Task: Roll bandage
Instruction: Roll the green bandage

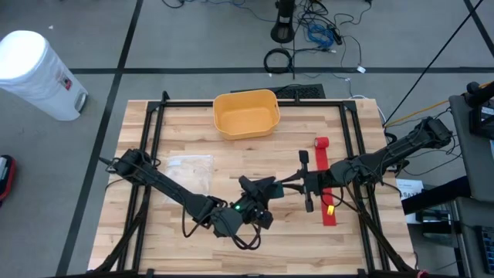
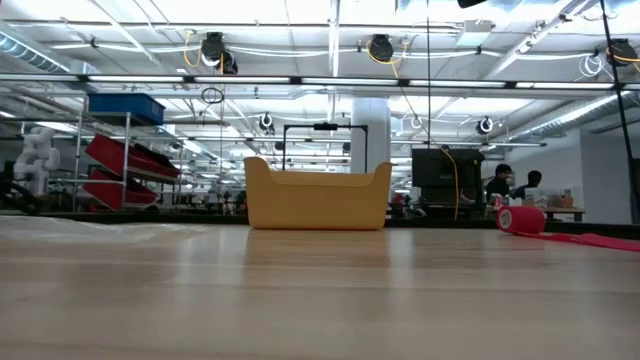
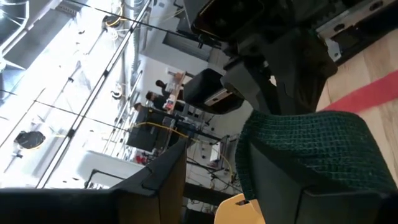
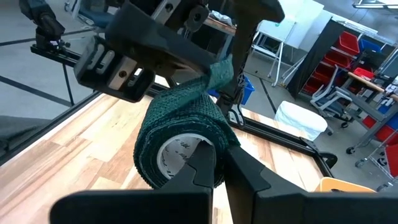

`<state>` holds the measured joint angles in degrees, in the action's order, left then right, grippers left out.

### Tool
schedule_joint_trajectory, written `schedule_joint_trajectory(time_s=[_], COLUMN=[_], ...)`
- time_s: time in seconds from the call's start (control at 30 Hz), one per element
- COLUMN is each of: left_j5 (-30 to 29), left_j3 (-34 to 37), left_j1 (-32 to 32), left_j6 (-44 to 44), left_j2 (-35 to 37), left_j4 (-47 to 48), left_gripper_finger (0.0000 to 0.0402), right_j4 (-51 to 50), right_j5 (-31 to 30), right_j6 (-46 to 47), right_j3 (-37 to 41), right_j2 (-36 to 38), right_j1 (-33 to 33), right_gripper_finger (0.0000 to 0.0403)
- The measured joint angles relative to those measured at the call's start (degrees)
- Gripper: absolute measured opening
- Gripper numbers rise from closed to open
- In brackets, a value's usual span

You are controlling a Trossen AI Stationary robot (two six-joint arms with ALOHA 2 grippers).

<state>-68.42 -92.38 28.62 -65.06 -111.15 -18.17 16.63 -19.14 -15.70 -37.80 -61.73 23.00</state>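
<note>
**Green roll handed between arms, mid-desk**

Right end effector (image 4: pixel 211 163) is clamped tight on the green bandage roll (image 4: pixel 180 134), one finger through the core, other outside the wrap; roll hangs above the desk (image 1: pixel 185 139) near its middle, well short of the yellow bin (image 1: pixel 246 113). Left end effector (image 1: pixel 258 202) meets it there; fingers (image 3: pixel 311 149) sit part-open beside the green weave, no firm pinch seen.

To do it well, imo: keep the right grip steady w/ core level; let the left take the loose tail, not the roll body; keep tension even so wraps stack flush.

Roll's axis runs roughly along the right fingers, open core end facing that wrist cam; loose tail leads up toward the left arm. A red bandage strip (image 1: pixel 326 185) lies flat at desk's right, its long axis front-to-back.
</note>
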Motion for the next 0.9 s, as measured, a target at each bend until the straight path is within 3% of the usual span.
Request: schedule_joint_trajectory(time_s=[0.23, 0.43, 0.67, 0.9], left_j5=[0.8, 0.5, -5.9, -5.3], left_j3=[-0.1, -0.1, -0.1, -1.9], left_j1=[-1.2, -2.3, -1.9, -0.5], left_j6=[3.1, 4.6, -1.2, -1.7], left_j2=[0.0, 0.0, 0.1, 0.2], left_j4=[7.4, 8.1, 8.1, 8.2], left_gripper_finger=[0.0174, 0.0174, 0.0174, 0.0174], right_j4=[-0.3, -0.5, -0.1, -0.1], right_j5=[-0.4, -0.7, 0.4, 0.2], right_j6=[0.0, 0.0, 0.0, 0.0], right_j3=[0.0, 0.0, 0.0, 0.0], right_j2=[0.0, 0.0, 0.0, 0.0], right_j1=[0.0, -0.1, 0.0, 0.0], right_gripper_finger=[0.0011, 0.0011, 0.0011, 0.0011])
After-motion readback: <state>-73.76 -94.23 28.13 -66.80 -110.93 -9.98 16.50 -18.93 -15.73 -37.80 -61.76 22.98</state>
